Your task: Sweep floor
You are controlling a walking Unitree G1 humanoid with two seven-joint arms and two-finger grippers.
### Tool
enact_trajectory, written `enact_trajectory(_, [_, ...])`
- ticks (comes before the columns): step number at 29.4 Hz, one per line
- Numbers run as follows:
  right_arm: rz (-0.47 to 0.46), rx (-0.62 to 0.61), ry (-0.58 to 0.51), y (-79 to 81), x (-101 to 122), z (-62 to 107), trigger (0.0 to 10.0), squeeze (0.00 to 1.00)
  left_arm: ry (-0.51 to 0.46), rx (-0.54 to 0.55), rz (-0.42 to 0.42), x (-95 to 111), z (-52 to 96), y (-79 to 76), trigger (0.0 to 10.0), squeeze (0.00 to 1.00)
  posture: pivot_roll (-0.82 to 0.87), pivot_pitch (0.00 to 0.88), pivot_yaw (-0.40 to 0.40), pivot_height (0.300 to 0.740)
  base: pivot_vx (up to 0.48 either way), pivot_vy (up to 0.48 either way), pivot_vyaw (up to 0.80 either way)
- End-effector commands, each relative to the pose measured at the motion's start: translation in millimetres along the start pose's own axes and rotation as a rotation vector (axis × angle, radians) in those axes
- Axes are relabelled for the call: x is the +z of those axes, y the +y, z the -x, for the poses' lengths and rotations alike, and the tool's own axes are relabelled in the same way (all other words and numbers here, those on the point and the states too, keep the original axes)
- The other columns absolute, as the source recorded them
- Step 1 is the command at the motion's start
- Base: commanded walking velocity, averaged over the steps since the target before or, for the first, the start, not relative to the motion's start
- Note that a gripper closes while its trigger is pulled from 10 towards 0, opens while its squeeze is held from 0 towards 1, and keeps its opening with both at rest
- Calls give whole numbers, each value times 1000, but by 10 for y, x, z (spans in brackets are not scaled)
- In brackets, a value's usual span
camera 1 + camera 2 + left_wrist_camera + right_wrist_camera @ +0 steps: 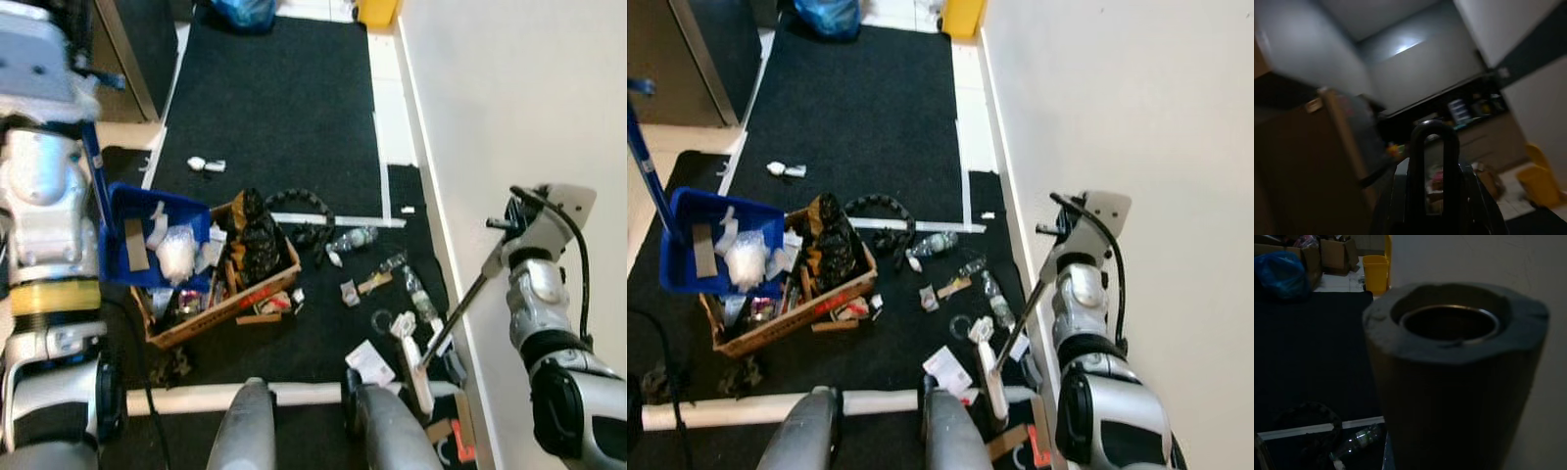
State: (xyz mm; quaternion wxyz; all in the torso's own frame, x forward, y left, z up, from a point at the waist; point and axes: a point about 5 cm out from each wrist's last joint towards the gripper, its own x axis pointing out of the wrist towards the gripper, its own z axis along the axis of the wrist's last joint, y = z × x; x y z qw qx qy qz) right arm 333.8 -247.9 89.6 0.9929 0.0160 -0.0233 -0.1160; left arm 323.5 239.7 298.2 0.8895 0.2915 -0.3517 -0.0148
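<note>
- The robot looks down at a black carpet (284, 108) that runs beside a white wall (519, 98) on its right.
- The right gripper (511, 217) is raised near the wall and is closed around the top end of a broom handle (460, 311) (the right wrist view shows the handle's hollow grey end (1452, 357) very close to the camera).
- The handle slants down and to the left, to a white broom head (416, 367) that rests on the carpet just in front of the robot's right leg (392, 431).
- Litter lies scattered on the carpet near the broom head: a clear plastic bottle (351, 238), a white paper (370, 360), small wrappers and a black coiled thing (299, 201).
- To the left of the litter stands an open cardboard box (230, 294) full of rubbish, touching a blue bin (147, 240) that holds white bags.
- The left arm (44, 215) is raised at the left edge, beside a blue pole (95, 166).
- The left gripper (1434, 176) points into a dim, blurred room; I cannot tell whether its fingers are apart or together.
- A yellow bin (377, 10) and a blue bag (240, 12) sit at the far end of the carpet.
</note>
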Motion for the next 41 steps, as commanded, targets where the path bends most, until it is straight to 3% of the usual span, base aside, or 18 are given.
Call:
enact_trajectory(1, [10, -33, -21, -104, 31, 8, 10000, 0, -90, -46, -68, 151, -76, -12, 10000, 0, 221, 127, -60, 740, 0, 0, 0])
enact_trajectory(12, [14, -57, -34, -158, 42, 18, 10000, 0, -153, -146, -71, 167, -141, -274, 10000, 0, 207, 122, -43, 740, 0, 0, 0])
enact_trajectory(26, [14, -67, -27, -155, 19, 31, 10000, 0, -216, -284, -36, 246, -140, -471, 10000, 0, 212, 122, -37, 740, 0, 0, 0])
enact_trajectory(32, [14, -69, -27, -154, 24, 25, 10000, 0, -284, -396, -91, 350, -158, -590, 10000, 0, 215, 119, -36, 740, 0, 0, 0])
enact_trajectory(41, [14, -78, -30, -168, 39, 16, 10000, 0, -332, -447, -104, 436, -185, -678, 10000, 0, 210, 110, -33, 740, 0, 0, 0])
